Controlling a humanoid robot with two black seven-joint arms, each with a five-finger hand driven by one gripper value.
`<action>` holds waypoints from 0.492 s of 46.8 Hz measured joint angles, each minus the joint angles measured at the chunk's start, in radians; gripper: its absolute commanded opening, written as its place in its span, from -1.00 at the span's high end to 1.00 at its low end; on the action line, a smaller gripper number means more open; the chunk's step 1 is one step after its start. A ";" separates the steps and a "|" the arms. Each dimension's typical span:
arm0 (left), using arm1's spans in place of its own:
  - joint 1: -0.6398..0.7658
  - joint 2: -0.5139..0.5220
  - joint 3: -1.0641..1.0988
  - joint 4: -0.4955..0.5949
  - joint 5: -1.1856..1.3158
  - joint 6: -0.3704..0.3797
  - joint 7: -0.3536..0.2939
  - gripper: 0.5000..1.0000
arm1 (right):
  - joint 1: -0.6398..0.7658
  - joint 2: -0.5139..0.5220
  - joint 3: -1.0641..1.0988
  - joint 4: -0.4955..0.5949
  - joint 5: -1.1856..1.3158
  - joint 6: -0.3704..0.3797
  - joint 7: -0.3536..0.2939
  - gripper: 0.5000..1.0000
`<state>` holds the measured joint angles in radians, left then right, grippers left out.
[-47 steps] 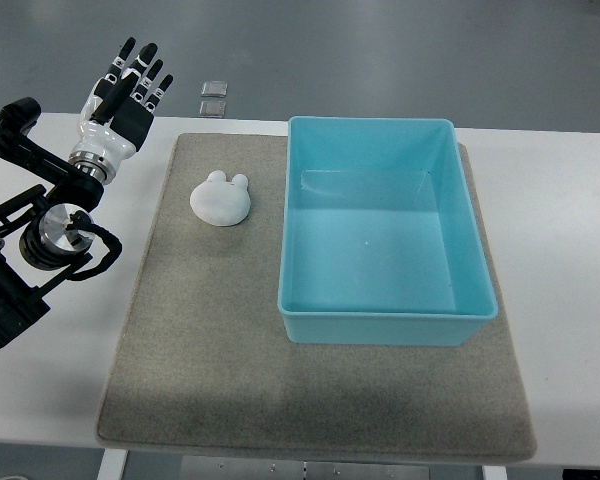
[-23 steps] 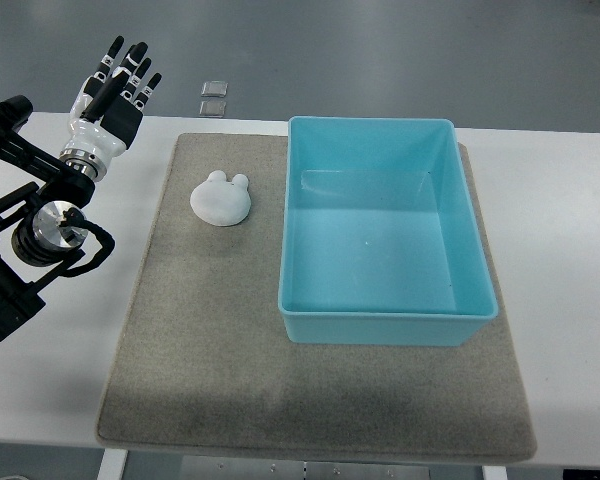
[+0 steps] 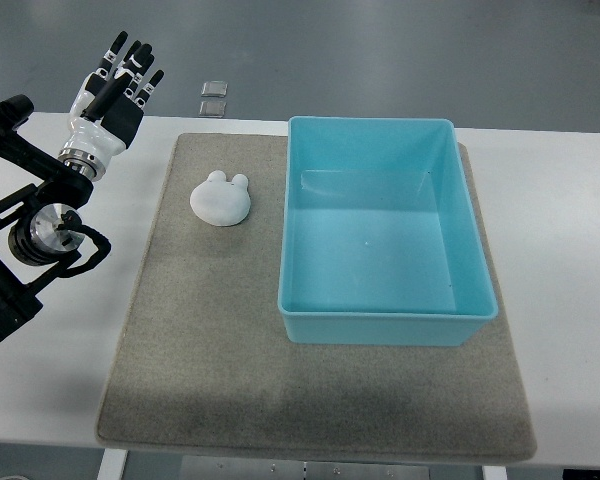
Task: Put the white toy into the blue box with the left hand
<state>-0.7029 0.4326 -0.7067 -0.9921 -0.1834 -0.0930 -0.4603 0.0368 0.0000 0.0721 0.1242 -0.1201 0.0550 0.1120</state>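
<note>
A white rabbit-shaped toy [image 3: 221,198] lies on the grey mat [image 3: 210,330], just left of the blue box [image 3: 384,322]. The box is open-topped and holds nothing. My left hand [image 3: 120,82] is at the upper left over the white table, well to the left of the toy and apart from it. Its fingers [image 3: 132,65] are spread and point away from me, holding nothing. The left arm runs down the left edge. No right arm shows.
The grey mat covers most of the white table [image 3: 560,260]. Two small square floor plates [image 3: 215,97] show beyond the table's far edge. Bare table strips lie left and right of the mat.
My left hand has barely moved, just slightly to the left, away from the toy. The toy and the box have not moved.
</note>
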 measured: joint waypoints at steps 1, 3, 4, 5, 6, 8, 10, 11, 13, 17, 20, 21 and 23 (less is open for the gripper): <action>0.000 0.000 0.000 0.001 0.002 -0.009 0.000 -0.99 | 0.000 0.000 0.000 0.000 0.000 0.000 0.000 -0.74; 0.000 0.000 0.000 0.001 0.009 -0.031 0.000 -0.99 | -0.001 0.000 0.000 0.000 0.000 0.000 0.000 -0.74; 0.000 0.000 0.000 0.002 0.013 -0.040 0.000 -0.99 | -0.001 0.000 0.000 0.000 0.000 0.000 0.000 -0.74; 0.000 0.000 0.000 0.002 0.017 -0.048 0.000 -0.99 | -0.001 0.000 0.000 0.000 0.000 0.000 0.000 -0.74; 0.000 0.000 0.001 0.002 0.022 -0.055 0.000 -0.99 | -0.001 0.000 0.000 0.000 0.000 0.000 0.000 -0.74; 0.000 0.000 0.001 0.003 0.030 -0.063 0.000 -0.99 | 0.000 0.000 0.000 0.000 0.000 0.000 0.000 -0.74; 0.000 0.005 0.001 0.003 0.040 -0.066 0.000 -0.99 | 0.000 0.000 0.000 0.000 0.000 0.000 0.000 -0.74; 0.000 0.007 0.001 0.003 0.043 -0.067 0.000 -0.99 | 0.000 0.000 0.000 0.000 0.000 0.000 0.000 -0.74; 0.000 0.012 0.001 0.003 0.048 -0.069 0.000 -0.99 | 0.000 0.000 0.000 0.000 0.000 0.000 0.000 -0.74; 0.000 0.018 0.001 0.003 0.063 -0.077 0.000 -0.99 | 0.000 0.000 0.000 0.000 0.000 0.000 0.000 -0.74; 0.000 0.019 0.001 0.003 0.093 -0.079 0.000 -0.99 | -0.001 0.000 0.000 0.000 0.000 0.000 0.000 -0.74; 0.000 0.019 0.001 0.003 0.111 -0.079 0.000 -0.99 | -0.001 0.000 0.000 0.000 0.000 0.000 0.000 -0.74; 0.003 0.019 0.001 0.003 0.139 -0.079 -0.001 -0.99 | -0.001 0.000 0.000 0.000 0.000 0.000 0.000 -0.74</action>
<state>-0.7003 0.4518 -0.7062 -0.9889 -0.0446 -0.1721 -0.4613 0.0363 0.0000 0.0721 0.1242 -0.1200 0.0549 0.1120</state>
